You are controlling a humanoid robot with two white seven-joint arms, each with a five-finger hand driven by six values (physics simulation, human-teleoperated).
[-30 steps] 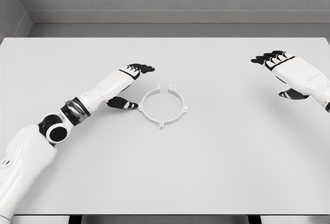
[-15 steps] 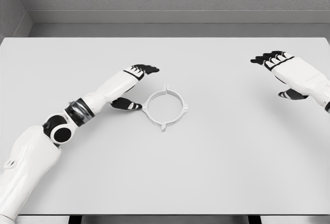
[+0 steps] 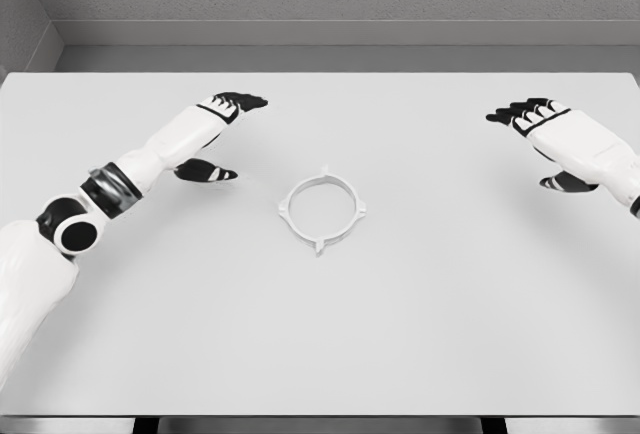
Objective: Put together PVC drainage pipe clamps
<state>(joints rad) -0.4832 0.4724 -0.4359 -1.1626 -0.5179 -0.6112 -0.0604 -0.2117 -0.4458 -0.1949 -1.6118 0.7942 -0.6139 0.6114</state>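
I see the white clamp ring (image 3: 322,209) flat on the table (image 3: 420,314), right of my spread, empty left hand (image 3: 215,134); my right hand (image 3: 555,139) hovers relaxed, well apart.

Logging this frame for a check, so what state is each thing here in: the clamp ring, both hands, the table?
Clamp ring: flat on the table, untouched.
Left hand: open, empty, apart from the ring.
Right hand: open, empty, at the far right.
Table: bears only the ring.

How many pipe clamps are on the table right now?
1. The clamp lies flat near the middle of the table, apart from both hands. Nothing could hide another.
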